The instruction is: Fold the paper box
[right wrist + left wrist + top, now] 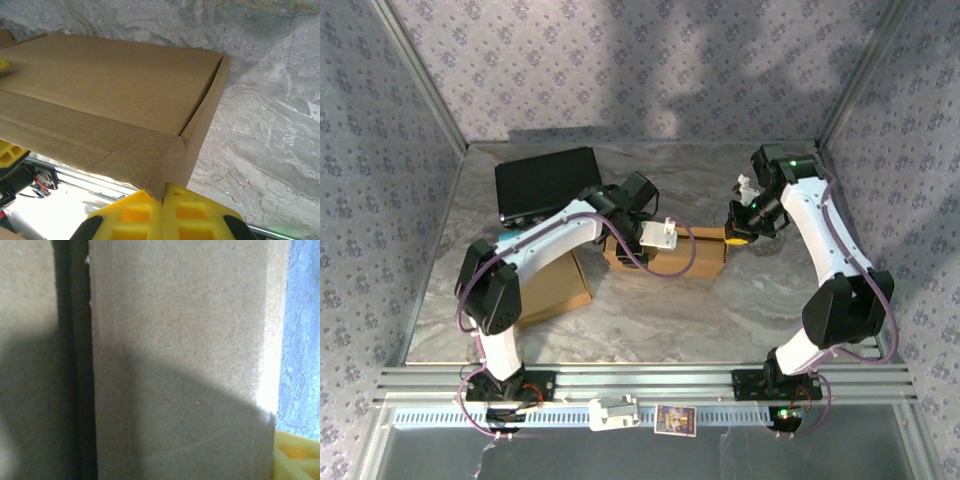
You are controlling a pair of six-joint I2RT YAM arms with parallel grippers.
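Note:
The brown paper box (670, 252) lies in the middle of the table, long side left to right. My right gripper (734, 238) is at its right end, and its yellow fingers (200, 215) are shut on the folded corner of the paper box (115, 90), where the end wall meets the side wall. My left gripper (623, 222) hangs low over the box's left end. Its camera is almost against a cardboard panel (185, 365), with one yellow fingertip (299, 455) just past the panel's right edge. Its jaws stand wide, one on each side of the box.
A second brown cardboard (557, 287) box lies on the table under the left arm. A black case (548, 183) sits at the back left. Patterned walls close in the marble table (720, 310) on three sides.

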